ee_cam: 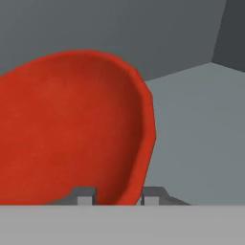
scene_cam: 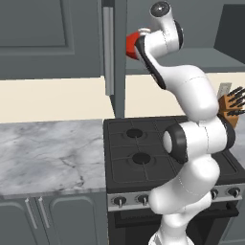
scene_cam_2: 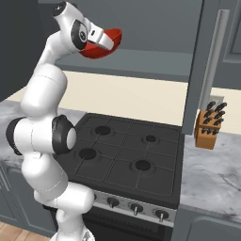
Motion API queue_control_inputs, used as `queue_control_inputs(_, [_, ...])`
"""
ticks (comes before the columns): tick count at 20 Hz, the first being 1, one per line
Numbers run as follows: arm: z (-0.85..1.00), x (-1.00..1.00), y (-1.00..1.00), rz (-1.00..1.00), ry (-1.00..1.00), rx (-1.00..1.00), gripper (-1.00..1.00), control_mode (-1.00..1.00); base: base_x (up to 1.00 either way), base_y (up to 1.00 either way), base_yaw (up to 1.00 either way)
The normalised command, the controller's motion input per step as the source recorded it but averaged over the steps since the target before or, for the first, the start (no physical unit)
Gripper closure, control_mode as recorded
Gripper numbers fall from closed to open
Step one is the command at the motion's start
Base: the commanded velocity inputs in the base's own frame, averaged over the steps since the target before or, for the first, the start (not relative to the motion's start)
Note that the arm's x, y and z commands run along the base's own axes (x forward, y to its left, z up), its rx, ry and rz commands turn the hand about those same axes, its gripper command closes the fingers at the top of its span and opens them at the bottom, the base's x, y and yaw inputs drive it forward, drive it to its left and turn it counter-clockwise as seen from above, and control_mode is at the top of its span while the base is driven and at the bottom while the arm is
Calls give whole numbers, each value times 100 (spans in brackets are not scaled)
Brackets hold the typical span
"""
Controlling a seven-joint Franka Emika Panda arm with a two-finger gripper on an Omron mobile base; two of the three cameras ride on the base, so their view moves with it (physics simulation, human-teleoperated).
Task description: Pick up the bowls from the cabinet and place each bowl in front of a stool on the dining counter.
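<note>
A glossy red bowl [ee_cam: 72,129] sits tilted inside the open dark grey upper cabinet [ee_cam: 191,119], above the stove. My gripper [ee_cam: 118,196] reaches up into the cabinet, one fingertip inside the bowl and one outside, shut on its near rim. From the right, the bowl [scene_cam_2: 107,43] shows just past my hand, over the cabinet's floor [scene_cam_2: 141,61]. From the left, the hand hides all but a red edge of the bowl [scene_cam: 130,45]. The stool and the dining counter are out of view.
The cabinet door [scene_cam: 115,57] stands open with its long bar handle [scene_cam_2: 214,56], close beside my arm. Below lies a black stove [scene_cam: 139,148] with several burners. A knife block [scene_cam_2: 209,127] stands on the marble worktop [scene_cam: 48,153] to the right of the stove.
</note>
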Motion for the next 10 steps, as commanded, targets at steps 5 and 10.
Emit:
queue_control_inputs(5, [-4,1,0,-2,-5,1,100,-100,0,0,0])
queue_control_inputs(10, [-41,-38,-17,0,-9,30,100,-100,0,0,0])
